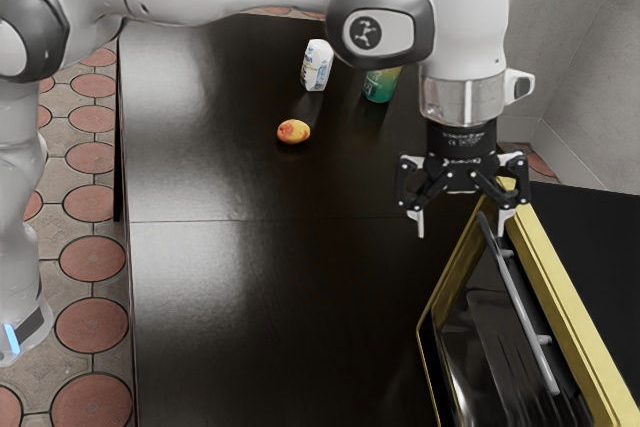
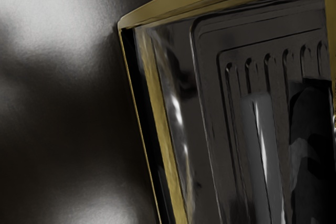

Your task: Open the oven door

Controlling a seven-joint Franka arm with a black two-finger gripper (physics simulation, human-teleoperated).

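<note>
My gripper points down with its fingers spread wide, above the far upper corner of the oven. The oven has a yellow frame and a dark glass door. A grey bar handle runs along the door's top edge, and its far end lies near the finger on the exterior view's right. Contact between them cannot be told. The door appears closed. In the wrist view, the oven's yellow frame surrounds dark glass with a ribbed panel behind it.
On the dark table stand a white carton and a green can, partly behind the arm. A red-yellow fruit lies closer. Grey walls rise beyond the oven.
</note>
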